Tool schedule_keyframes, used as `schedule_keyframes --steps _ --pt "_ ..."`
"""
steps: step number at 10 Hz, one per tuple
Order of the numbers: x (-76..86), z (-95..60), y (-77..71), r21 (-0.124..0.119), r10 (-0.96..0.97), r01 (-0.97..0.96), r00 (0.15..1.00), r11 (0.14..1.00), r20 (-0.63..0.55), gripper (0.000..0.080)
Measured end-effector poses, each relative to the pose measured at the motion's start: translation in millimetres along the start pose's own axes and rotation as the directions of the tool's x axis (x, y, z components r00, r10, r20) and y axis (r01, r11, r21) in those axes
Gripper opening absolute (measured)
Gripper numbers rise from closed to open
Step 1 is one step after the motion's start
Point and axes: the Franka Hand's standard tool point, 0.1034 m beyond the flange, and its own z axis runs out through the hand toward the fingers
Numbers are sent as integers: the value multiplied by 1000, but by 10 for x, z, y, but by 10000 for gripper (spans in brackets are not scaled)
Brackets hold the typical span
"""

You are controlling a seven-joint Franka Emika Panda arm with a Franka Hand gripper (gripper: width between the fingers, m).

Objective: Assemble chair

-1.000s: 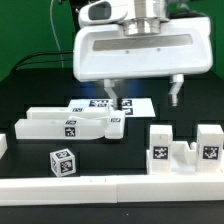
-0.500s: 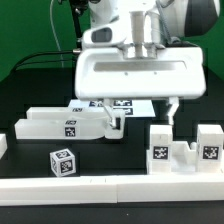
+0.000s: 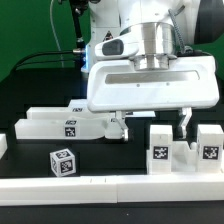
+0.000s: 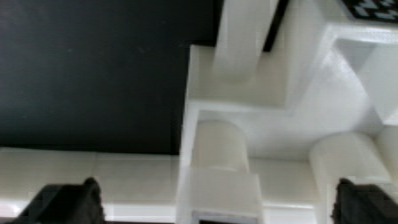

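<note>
Gripper (image 3: pixel 153 127) with jaws wide apart and empty, above loose chair pieces on the black table (image 3: pixel 110 160).
The exterior view shows a long slab (image 3: pixel 60 124) lying crosswise, a tagged cube (image 3: pixel 62 161) in front of it, a notched block (image 3: pixel 183 150) below the gripper, and a white rail (image 3: pixel 110 186) along the front. The wrist view shows white pieces lying between the fingers (image 4: pixel 68 203).
</note>
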Motion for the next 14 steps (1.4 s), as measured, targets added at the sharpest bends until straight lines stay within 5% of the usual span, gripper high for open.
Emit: schedule_keyframes --steps 4,8,10,11,13,14 --pt "-134 354 119 7 27 -27 999 1000 22 649" --pt "-122 470 39 15 47 -47 999 999 22 649" --pt "-123 470 39 15 47 -47 999 999 22 371" --pt "-122 469 40 15 47 -47 999 999 22 371" --pt "-119 469 56 12 49 -49 999 999 20 73" --pt "-119 469 80 9 50 -50 999 999 20 73"
